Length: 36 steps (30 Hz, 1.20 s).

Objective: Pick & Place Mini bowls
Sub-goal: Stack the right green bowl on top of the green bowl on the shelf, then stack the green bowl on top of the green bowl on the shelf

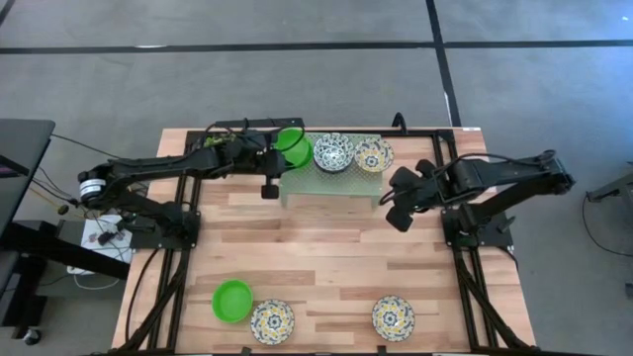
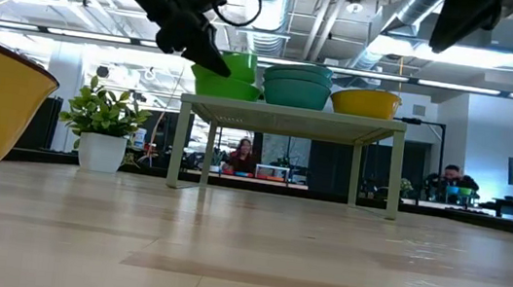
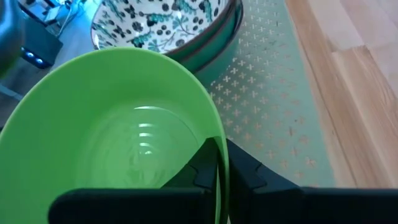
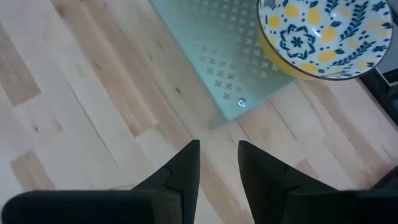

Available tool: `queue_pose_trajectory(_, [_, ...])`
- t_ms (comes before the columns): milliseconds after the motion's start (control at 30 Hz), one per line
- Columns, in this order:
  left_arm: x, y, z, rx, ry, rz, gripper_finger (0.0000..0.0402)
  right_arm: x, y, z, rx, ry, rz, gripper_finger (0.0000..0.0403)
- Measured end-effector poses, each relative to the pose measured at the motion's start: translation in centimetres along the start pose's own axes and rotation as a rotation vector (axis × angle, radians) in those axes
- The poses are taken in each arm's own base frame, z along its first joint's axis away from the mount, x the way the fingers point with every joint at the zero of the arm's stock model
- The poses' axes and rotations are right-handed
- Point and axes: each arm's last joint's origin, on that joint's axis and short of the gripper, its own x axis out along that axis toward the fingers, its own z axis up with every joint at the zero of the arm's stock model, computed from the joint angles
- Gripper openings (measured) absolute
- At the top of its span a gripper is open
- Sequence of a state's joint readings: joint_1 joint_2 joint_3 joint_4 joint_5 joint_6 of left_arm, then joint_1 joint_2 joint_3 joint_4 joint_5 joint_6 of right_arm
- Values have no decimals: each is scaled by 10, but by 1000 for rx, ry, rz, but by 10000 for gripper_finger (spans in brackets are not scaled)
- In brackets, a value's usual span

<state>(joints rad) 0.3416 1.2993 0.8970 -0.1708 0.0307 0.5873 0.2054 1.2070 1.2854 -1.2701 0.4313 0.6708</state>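
My left gripper [image 1: 278, 154] is over the left end of the pale green rack [image 1: 331, 181] at the table's far side, shut on a plain green mini bowl [image 1: 293, 146]. Beside that bowl on the rack stand a white-and-blue patterned bowl [image 1: 333, 151] and a yellow-and-blue bowl [image 1: 373, 154]. Near the table's front edge rest another green bowl [image 1: 232, 300] and two yellow-and-blue bowls [image 1: 271, 320] [image 1: 393, 316]. My right gripper [image 1: 397, 206] hovers open and holding nothing, just off the rack's right end [image 4: 231, 74]. My left gripper pinches the green bowl's rim [image 3: 219, 163], one finger inside [image 3: 202, 171] and one outside [image 3: 245, 171] the wall. The fingers come slanting down from the table's left. The bowl [image 2: 228, 73] sits tilted at the rack's top; whether its base touches the rack, I cannot tell.
A small potted plant [image 2: 102, 125] stands at the far left beside the rack. The middle of the wooden table [image 1: 326, 252] is bare between the rack and the near bowls. In the low view the patterned bowls stand side by side. People sit in the room behind.
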Motion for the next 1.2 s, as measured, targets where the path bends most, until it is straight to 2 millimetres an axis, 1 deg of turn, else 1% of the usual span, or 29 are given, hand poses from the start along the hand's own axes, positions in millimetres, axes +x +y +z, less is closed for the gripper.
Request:
queue_pose_trajectory(167, [2,0,-1,-1,4,-4,15,2,2,0,-5,10,-2,104])
queue_pose_trajectory(333, [1,-1,0,0,1,-3,31,1,1,0,-2,5,0,104])
queue_pose_trajectory(667, [1,0,1,2,-4,1,86,1,1,0,-2,4,-2,104])
queue_pose_trajectory(867, [1,-2,4,21,1,39,120,1,1,0,-2,3,-2,104])
queue_pose_trajectory(1033, [-5,-11,12,72,-4,61,147,1,1,0,-2,3,-2,104])
queue_pose_trajectory(1200, [-20,-23,26,133,-40,105,168,1,1,0,-3,0,-5,104])
